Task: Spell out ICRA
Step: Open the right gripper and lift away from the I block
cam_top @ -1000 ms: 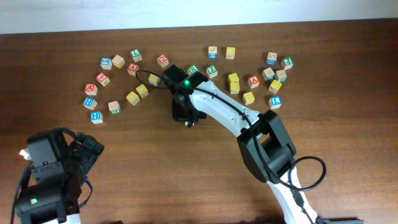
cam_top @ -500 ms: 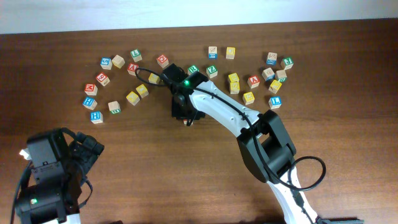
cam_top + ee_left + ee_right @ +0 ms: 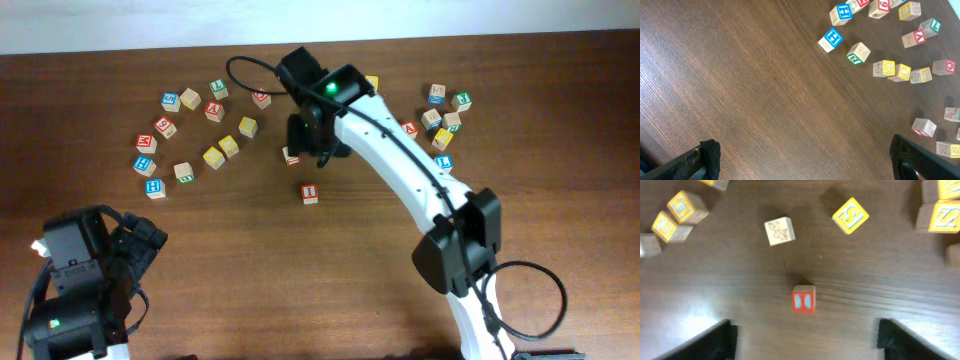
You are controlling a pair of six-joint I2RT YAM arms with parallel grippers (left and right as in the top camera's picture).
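Bare tabletop (image 3: 250, 260) all around I cube (image 3: 310, 193); crowded cubes (image 3: 215, 157) beyond, right arm (image 3: 400, 160) overhead.

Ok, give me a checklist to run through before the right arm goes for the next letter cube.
1. Small pale-wood cube with the red I lying free on the brown wooden table, letter up: ok.
2. Right claw open and empty: ok.
3. Bare wood beside the I cube for the next letter: ok.
4. C cube found among the scattered cubes: cannot tell, letters too small.
5. Right claw clear of neighbours: cannot tell, a red-edged cube sits half hidden under it.
6. Left claw open, far from the I cube: ok.
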